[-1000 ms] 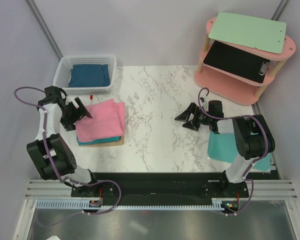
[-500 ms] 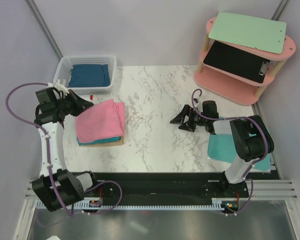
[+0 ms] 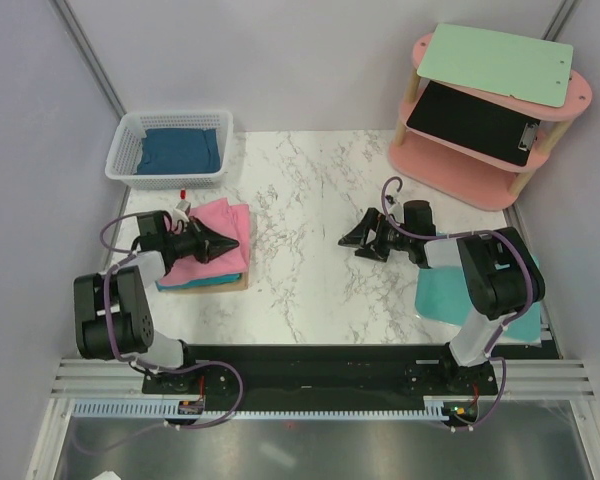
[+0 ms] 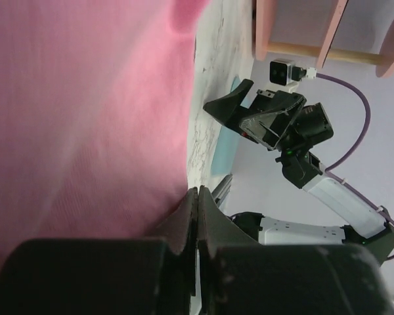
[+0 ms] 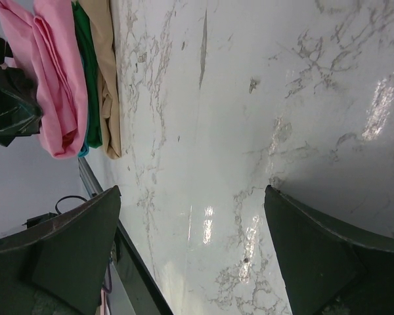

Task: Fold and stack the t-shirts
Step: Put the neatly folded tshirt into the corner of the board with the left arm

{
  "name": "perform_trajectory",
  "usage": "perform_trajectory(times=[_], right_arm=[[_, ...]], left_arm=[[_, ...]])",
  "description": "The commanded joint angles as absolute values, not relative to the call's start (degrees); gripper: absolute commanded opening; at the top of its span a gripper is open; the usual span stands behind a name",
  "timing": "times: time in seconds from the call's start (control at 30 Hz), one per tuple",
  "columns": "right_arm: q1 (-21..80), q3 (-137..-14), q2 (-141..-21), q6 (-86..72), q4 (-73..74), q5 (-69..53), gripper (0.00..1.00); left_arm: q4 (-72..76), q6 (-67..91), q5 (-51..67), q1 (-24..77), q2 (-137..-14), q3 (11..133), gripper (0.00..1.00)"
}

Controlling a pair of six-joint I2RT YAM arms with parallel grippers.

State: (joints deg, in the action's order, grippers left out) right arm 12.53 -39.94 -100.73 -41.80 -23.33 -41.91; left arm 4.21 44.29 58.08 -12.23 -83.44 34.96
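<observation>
Marble tabletop (image 3: 310, 270), white w/ thin grey veins, glossy enough to mirror light in right wrist view. At left side: pink t-shirt (image 3: 230, 218), soft matte cotton, folded to rough rectangle, on top of small stack. Under it a teal layer (image 5: 87, 65), then a flat tan sheet (image 5: 108, 65), both seen only as thin bands at the edge. Left gripper (image 3: 230, 243) low over the pink fabric, black fingers (image 4: 184, 216) pressed together w/o gap; cannot tell if any cloth is pinched betw. them. Right gripper (image 3: 362, 240) near table centre, well apart from stack, jaws spread wide, holding nothing. Far-left corner: white plastic lattice basket (image 3: 120, 150) w/ dark blue t-shirt (image 3: 180, 150) lying inside. Right edge: teal cloth (image 3: 440, 295), flat, partly under right arm. Far right: pink rounded shelf unit (image 3: 580, 95) w/ wooden posts, pale green board (image 3: 490, 60) on top tier, black clipboard (image 3: 470, 120) on tier below.
</observation>
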Motion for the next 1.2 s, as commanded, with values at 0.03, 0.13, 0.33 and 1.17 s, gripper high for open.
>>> perform_trajectory(times=[0.03, 0.13, 0.33, 1.17], right_arm=[[12.66, -41.04, -102.92, -40.69, -23.47, -40.96, 0.98], [12.74, -41.31, -103.27, -40.52, -23.29, -41.04, 0.98], [12.74, -41.57, -103.8, -40.43, -23.12, -40.87, 0.98], [11.6, -43.86, -102.22, -38.15, -18.46, -39.73, 0.98]], left_arm=[[14.68, 50.54, 61.0, -11.34, -91.74, 34.98, 0.02], [15.11, 50.97, 61.35, -11.34, -96.23, 35.07, 0.02], [15.64, 50.27, 63.02, -11.25, -99.76, 36.21, 0.02], [-39.46, 26.28, 11.0, 17.05, -95.44, 77.08, 0.02]])
